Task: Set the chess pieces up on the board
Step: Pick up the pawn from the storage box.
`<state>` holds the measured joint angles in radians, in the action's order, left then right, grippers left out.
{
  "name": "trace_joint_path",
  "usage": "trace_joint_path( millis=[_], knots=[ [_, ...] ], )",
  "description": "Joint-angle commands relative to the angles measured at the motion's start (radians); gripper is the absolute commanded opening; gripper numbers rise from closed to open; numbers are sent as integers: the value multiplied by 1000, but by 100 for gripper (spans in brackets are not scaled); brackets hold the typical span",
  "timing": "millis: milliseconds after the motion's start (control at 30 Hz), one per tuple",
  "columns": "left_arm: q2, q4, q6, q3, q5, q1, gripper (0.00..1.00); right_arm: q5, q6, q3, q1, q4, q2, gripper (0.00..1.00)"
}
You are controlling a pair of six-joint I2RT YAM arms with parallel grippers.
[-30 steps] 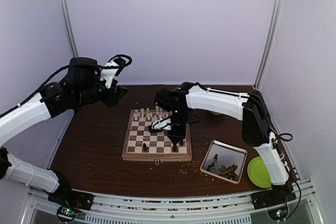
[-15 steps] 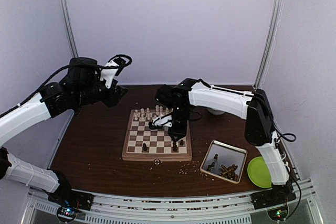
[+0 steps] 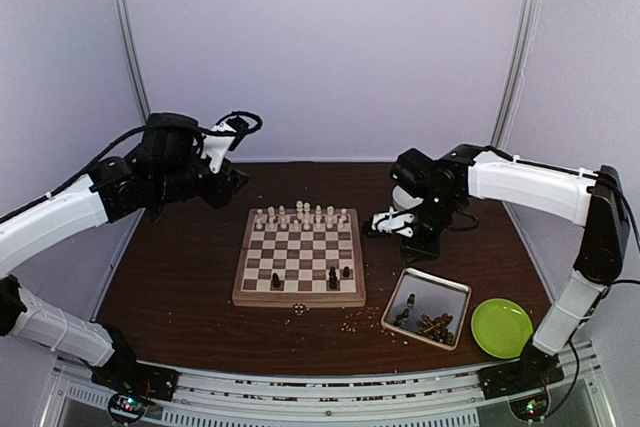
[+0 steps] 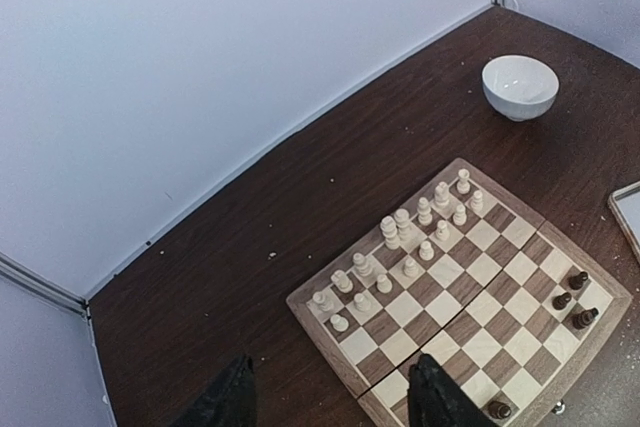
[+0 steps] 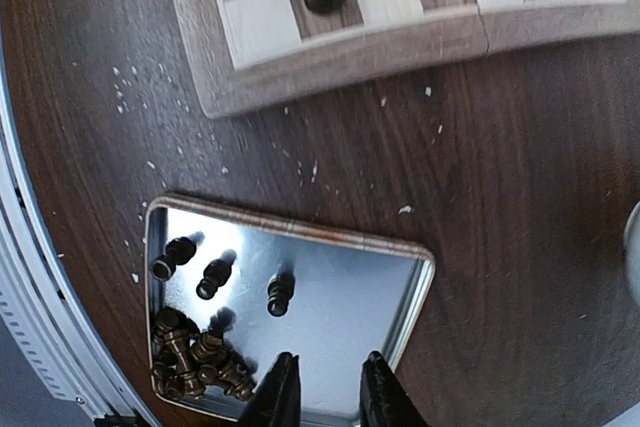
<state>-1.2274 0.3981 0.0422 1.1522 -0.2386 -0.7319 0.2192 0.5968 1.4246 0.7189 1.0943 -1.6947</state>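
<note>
Centrally on the dark table (image 3: 180, 277) lies the board (image 3: 299, 257), cream-and-brown checks in a pale wood rim; cream chessmen (image 3: 300, 215) fill its far rows, a few dark chessmen (image 3: 333, 278) stand near. Left gripper (image 4: 335, 389) gapes empty; right gripper (image 5: 328, 384), narrowly parted and empty, hangs over the tray (image 5: 410, 287)

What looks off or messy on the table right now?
Pale crumbs are strewn over the table between the board and the metal tray, like spilled debris. Most dark pieces lie toppled in a heap at the tray's near side. Nothing looks damaged.
</note>
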Motion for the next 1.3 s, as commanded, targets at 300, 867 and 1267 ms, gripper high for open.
trace_joint_path(
  millis=[300,867,1267],
  knots=[
    [-176,-16,-24,45,42,6,52,204,55,-343,-102,-256,137,30],
    [-252,32,-36,97,49,6,51,122,48,-363,-74,-280,37,31],
    [-242,32,-34,96,54,6,51,73,40,-354,-67,-282,-19,27]
  ],
)
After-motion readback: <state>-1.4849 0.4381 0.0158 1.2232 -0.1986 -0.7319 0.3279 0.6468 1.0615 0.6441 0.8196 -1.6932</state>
